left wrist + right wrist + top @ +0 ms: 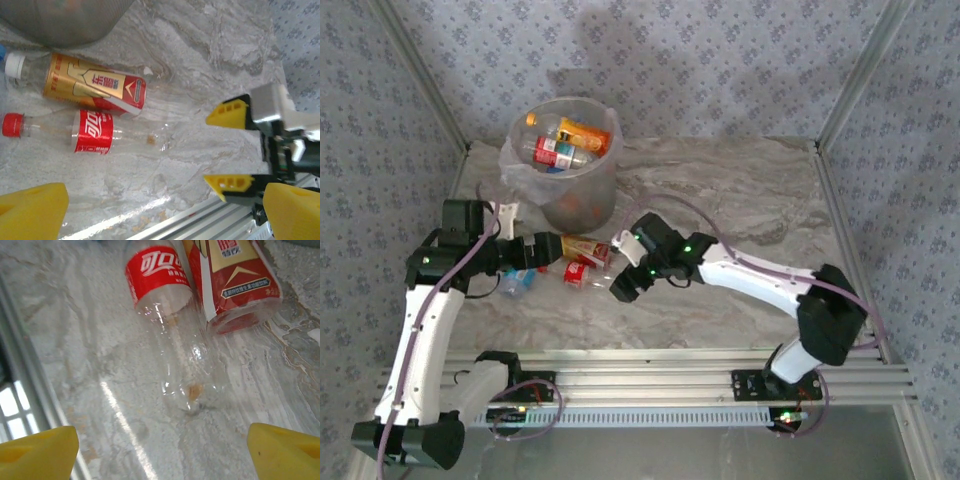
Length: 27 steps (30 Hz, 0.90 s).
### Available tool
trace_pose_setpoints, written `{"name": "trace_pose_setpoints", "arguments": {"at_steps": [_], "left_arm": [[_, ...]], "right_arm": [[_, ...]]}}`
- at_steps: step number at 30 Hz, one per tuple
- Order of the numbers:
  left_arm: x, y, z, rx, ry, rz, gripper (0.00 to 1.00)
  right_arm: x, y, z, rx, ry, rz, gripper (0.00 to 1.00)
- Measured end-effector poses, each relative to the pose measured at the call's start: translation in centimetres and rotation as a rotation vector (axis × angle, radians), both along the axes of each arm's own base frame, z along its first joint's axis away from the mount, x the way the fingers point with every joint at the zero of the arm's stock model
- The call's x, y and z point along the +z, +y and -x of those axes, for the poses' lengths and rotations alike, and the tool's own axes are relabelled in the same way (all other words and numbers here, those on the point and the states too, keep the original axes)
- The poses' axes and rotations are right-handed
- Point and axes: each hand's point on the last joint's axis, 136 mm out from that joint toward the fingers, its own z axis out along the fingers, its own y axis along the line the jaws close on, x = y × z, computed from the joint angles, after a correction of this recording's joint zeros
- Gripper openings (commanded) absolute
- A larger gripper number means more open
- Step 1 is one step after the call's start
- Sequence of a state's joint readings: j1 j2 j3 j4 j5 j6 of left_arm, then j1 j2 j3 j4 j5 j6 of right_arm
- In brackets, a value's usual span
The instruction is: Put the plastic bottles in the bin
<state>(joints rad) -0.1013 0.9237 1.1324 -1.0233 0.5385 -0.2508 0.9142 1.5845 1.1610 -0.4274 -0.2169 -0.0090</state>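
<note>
Two plastic bottles lie side by side on the marble table in front of the bin (pixel 565 165). One has a gold and red label (pixel 95 85) and a white cap. The other is clear with a red label (pixel 92 132) and a red cap. My left gripper (pixel 548 250) is open just left of them, its yellow fingers (pixel 30 210) wide apart. My right gripper (pixel 623 283) is open on their right, seen from the left wrist with its yellow tips (pixel 220 147) facing the bottle bases. The red-label bottle's base (pixel 187 390) lies just beyond my right jaws, nothing between them. Several bottles (pixel 560 145) lie inside the bin.
A small blue-capped item (pixel 515 282) lies on the table under my left arm. The aluminium rail (pixel 650 385) runs along the near table edge. The bin's wall (pixel 65 20) stands close behind the two bottles. Patterned walls enclose the table.
</note>
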Motion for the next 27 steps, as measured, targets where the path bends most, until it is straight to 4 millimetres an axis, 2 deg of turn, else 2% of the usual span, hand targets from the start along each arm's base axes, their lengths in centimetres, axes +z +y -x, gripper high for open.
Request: {"name": "trace_pose_setpoints", "arguments": {"at_steps": [8,14,20,27], "left_arm": [[-1.2,0.1,0.6,-0.007,0.042,-0.014,1.00],[-1.5,0.1,0.7,-0.008,0.050,-0.016,1.00],[-1.7,0.1,0.8,-0.012,0.053,-0.016,1.00],[-1.7,0.0,0.8,-0.012,0.048,-0.015,1.00]], "right_arm": [[-3.5,3.5,-1.7,0.083,-0.050,0.129,0.89],[-6.3,5.1,-2.3,0.132,-0.075,0.228,0.88],[-9.2,4.9,-1.4,0.178,-0.049,0.314,0.84],[-9.8,4.6,-1.3,0.197,-0.055,0.343,0.65]]}}
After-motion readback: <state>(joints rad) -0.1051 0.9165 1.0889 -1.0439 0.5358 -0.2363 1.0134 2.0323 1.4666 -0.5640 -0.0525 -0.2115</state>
